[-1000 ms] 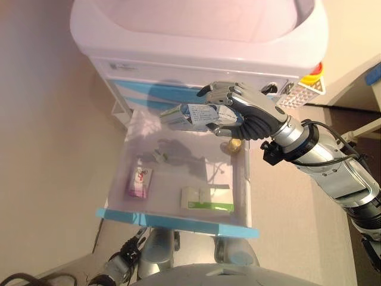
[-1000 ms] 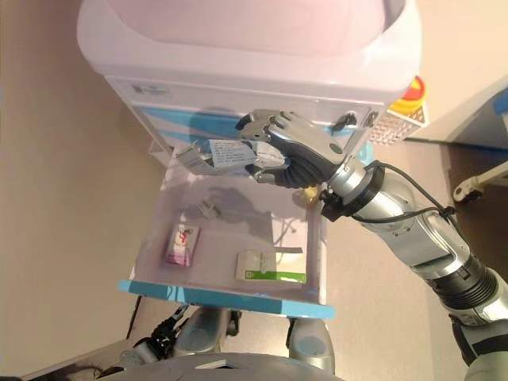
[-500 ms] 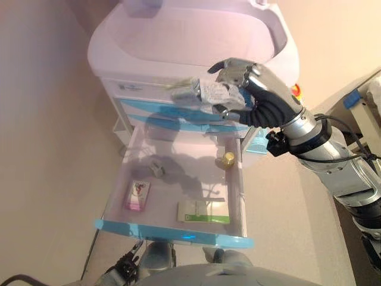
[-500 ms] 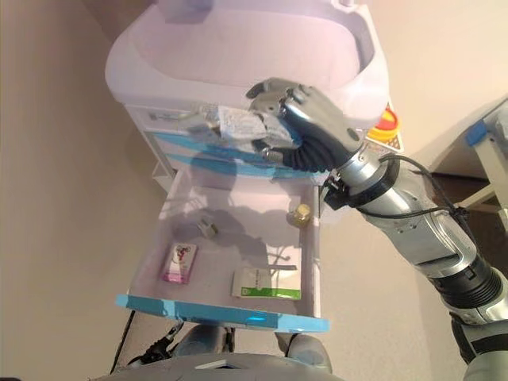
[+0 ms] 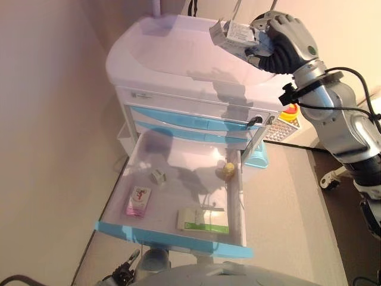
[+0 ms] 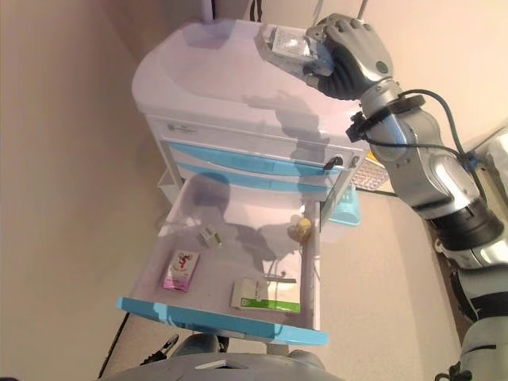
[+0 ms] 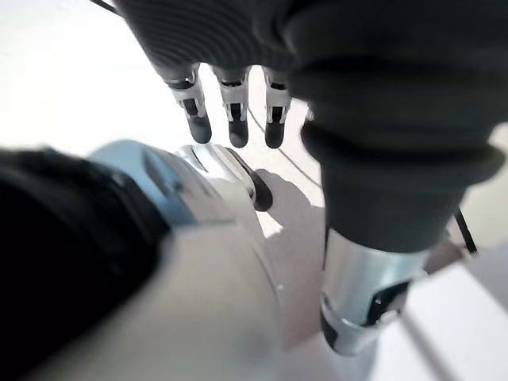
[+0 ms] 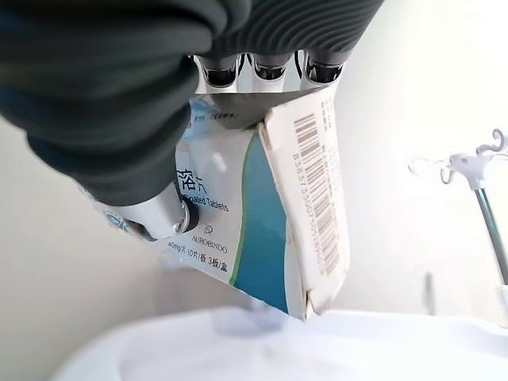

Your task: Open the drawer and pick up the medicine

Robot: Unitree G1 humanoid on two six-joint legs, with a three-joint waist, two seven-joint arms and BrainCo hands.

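My right hand (image 5: 286,42) is shut on a white and teal medicine box (image 5: 235,34) and holds it high above the white cart's top (image 5: 178,56). The right wrist view shows the box (image 8: 270,214) pinched between my fingers and thumb. The cart's lower drawer (image 5: 178,238) stands pulled open with a blue front edge. Inside lie a pink packet (image 5: 137,201), a white and green box (image 5: 202,220), a small yellow-capped bottle (image 5: 227,171) and a small grey item (image 5: 158,176). My left hand (image 7: 230,103) shows below the open drawer, low and idle, fingers straight.
Two shut blue drawers (image 5: 196,119) sit above the open one. A white perforated basket (image 5: 280,128) with a red and yellow thing hangs on the cart's right side. A wall (image 5: 47,119) runs along the left. An IV pole (image 8: 480,190) stands behind the cart.
My right hand has risen with the medicine box from in front of the drawers to above the cart's top. The view has tilted upward.
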